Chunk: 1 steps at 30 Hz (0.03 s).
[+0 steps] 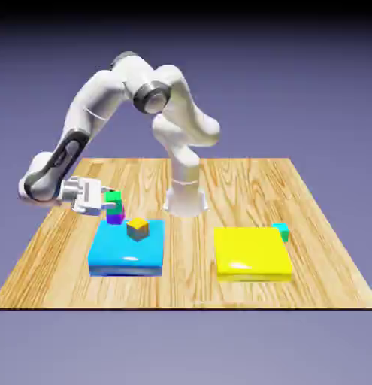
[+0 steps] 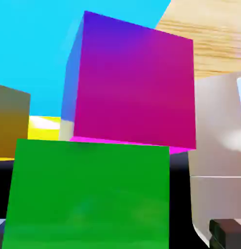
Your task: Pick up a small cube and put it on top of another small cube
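The small green cube (image 1: 113, 198) rests on top of the magenta-purple cube (image 1: 116, 216), at the far left corner of the blue slab (image 1: 117, 256). My gripper (image 1: 107, 199) reaches in from the exterior view's left, level with the green cube. In the hand view the green cube (image 2: 88, 194) fills the bottom, with the magenta cube (image 2: 134, 85) beyond it. A dark fingertip (image 2: 227, 233) shows at the lower right, a gap apart from the green cube's side, so the jaws stand open. The other fingertip is hidden.
An orange-and-grey cube (image 1: 137, 228) sits on the blue slab close to the stack. A yellow slab (image 1: 252, 252) lies to the exterior view's right, with a cyan cube (image 1: 280, 230) at its far right corner. The robot's base (image 1: 183, 197) stands behind the slabs.
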Tool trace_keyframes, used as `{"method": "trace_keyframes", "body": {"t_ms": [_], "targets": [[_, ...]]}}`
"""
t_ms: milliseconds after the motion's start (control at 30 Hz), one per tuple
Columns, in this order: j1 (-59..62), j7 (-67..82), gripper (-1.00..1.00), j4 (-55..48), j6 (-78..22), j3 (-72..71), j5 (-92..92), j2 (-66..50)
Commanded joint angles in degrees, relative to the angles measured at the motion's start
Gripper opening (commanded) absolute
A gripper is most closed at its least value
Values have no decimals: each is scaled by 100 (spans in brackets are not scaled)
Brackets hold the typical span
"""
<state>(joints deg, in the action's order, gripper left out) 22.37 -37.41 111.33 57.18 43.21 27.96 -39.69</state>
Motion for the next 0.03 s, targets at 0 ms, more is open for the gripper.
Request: {"method": "trace_keyframes", "body": {"t_ms": [0], "targets": [[79, -10, 100, -191, -137, 4, -27, -45]]}}
